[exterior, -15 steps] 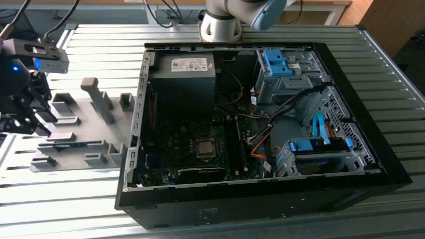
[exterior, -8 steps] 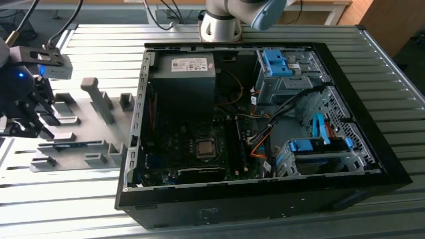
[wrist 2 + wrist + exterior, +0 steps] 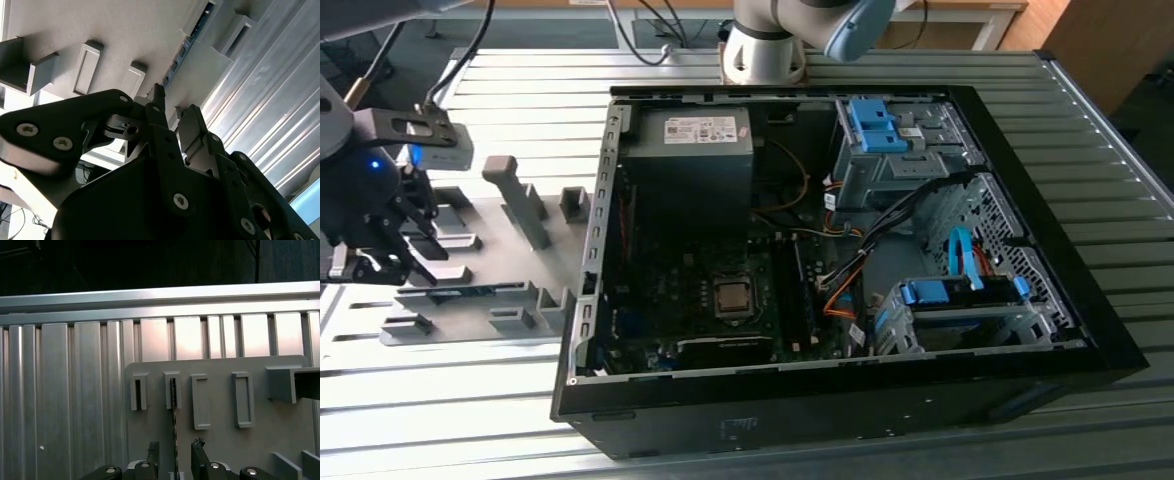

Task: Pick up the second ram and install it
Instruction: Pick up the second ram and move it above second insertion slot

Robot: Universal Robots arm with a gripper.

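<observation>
- I see the gripper [image 3: 175, 445] open above the grey fixture plate [image 3: 220, 450].
- Its fingers [image 3: 198, 452] straddle the second ram [image 3: 174, 415] without touching it.
- The stick stands on edge in its fixture, outside the PC case [image 3: 854, 420].

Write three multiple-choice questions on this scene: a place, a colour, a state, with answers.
1. Where does the second ram stand? A in a motherboard slot; B on edge in the grey fixture plate; C flat on the table slats.
2. What colour are the drive brackets in the PC case? A red; B yellow; C blue.
3. How is the pincer? A open; B shut on a cable; C shut on the ram.
Answers: B, it stands slotted in the plate; C, both brackets show blue; A, a gap shows between its fingers.
</observation>
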